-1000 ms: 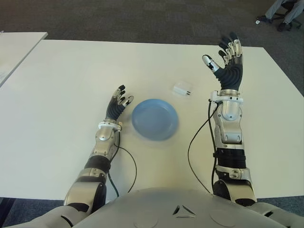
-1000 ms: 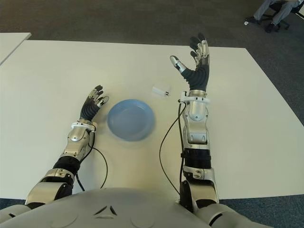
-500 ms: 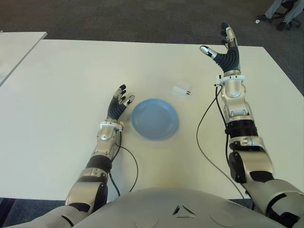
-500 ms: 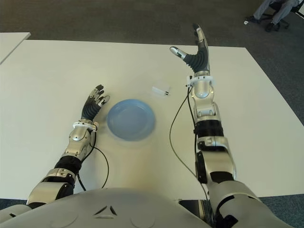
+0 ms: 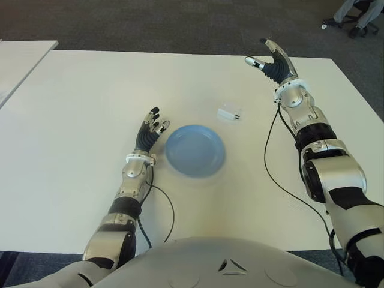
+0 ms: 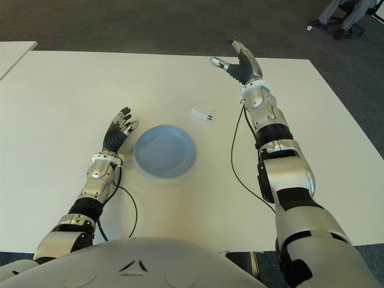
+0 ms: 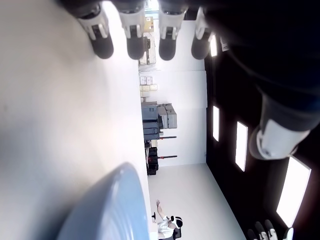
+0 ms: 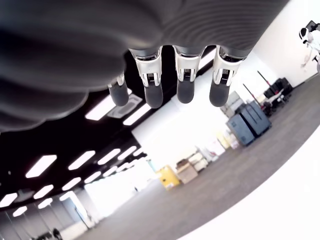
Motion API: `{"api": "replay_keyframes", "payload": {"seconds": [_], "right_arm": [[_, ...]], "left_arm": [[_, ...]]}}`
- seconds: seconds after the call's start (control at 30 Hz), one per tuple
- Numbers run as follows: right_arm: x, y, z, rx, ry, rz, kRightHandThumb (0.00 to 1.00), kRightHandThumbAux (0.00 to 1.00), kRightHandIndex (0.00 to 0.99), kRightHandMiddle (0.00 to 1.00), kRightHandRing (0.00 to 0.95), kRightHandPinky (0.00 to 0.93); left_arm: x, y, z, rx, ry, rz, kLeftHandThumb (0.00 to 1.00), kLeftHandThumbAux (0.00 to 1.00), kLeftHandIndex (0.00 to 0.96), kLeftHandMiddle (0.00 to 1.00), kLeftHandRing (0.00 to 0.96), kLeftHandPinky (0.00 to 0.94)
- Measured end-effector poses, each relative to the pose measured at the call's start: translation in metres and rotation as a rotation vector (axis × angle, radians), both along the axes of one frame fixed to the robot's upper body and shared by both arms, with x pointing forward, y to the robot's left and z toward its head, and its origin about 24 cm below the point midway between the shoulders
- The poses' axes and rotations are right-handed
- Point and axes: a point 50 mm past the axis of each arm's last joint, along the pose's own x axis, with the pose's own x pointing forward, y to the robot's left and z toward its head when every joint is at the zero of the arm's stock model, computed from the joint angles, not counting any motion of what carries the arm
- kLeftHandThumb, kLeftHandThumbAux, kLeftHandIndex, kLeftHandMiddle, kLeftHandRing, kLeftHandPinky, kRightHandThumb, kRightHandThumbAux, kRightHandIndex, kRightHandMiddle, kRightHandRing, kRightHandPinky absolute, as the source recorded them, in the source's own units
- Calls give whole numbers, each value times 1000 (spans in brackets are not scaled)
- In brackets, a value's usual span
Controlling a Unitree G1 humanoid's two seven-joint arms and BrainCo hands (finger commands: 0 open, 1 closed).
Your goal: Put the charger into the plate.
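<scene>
the charger (image 5: 229, 113) lies on the table (image 5: 78, 96) just off the plate (image 5: 195, 150) at its 1 o'clock, untouched. it looks small, light, rigid and smooth, so pinch its flat sides, clear of the prongs. the right hand (image 5: 271, 62) hovers at the charger's 1 o'clock, fingers spread and empty; the left hand (image 5: 149, 130) shows at the plate's 9 o'clock, fingers loosely open.

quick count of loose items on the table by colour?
Blue: 1, the plate
White: 1, the charger
Total: 2
Neither hand holds anything; right hand is raised beyond the charger, left hand shows just left of the plate.
</scene>
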Motion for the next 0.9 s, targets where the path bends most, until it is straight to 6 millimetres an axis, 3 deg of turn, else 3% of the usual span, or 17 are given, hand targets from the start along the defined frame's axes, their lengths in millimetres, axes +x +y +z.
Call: {"api": "replay_keyframes", "payload": {"seconds": [0.37,0.9], "right_arm": [[1,9,-18,-154,89,16,352,261,0,0,0,0],[-3,17,-38,-217,153,12,343,293,0,0,0,0]], "left_arm": [[-1,-3,1,-7,-3,-2,0,565,0,0,0,0],[-1,-6,1,-23,-9,-1,0,565,0,1,0,0]]}}
